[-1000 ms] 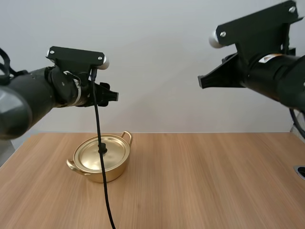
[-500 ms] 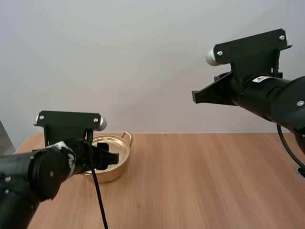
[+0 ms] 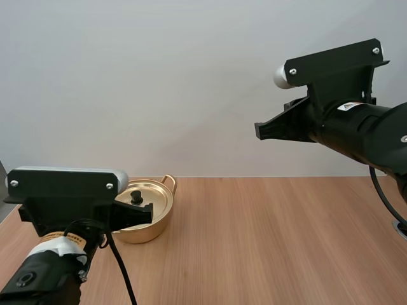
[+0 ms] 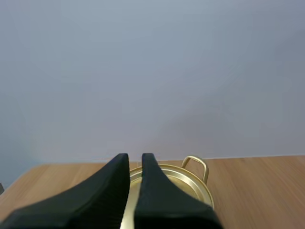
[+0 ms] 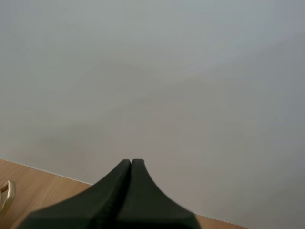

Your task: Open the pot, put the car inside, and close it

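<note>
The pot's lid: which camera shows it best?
The high view: the lid lies on the pot with its black knob in sight, though the left gripper hides part. The left wrist view catches the lid's far edge past that gripper's fingers; the right wrist view catches one pot handle.

Legible text: none. White sticker [image 3: 349, 106] on right arm [image 3: 359, 130]: print too small to read. White-and-orange sticker [image 3: 62, 236] on left arm [image 3: 44, 276]: lettering likewise unreadable.

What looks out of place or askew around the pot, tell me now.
Nothing stands out. The pot sits upright on the table, its lid seated flat with the knob up, no dents or spills visible. The left gripper, slightly open, is beside the pot; the right gripper hangs shut above the table.
</note>
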Action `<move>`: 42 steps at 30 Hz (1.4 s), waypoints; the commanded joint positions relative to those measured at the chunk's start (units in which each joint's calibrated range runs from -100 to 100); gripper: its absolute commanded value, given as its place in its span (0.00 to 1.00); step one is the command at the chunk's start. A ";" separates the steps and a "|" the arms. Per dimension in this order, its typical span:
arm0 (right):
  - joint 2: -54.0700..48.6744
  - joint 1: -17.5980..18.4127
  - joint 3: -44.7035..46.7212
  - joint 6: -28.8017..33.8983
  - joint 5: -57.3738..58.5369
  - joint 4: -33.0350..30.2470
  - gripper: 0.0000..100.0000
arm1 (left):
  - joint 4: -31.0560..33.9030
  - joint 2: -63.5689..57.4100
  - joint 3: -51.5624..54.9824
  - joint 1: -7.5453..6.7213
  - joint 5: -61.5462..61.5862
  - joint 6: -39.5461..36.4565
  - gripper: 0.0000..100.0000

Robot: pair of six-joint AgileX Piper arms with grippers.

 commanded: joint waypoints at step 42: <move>-0.31 0.03 14.10 0.87 -8.62 3.41 0.00 | -10.05 -2.54 12.79 -0.58 -8.40 0.12 0.00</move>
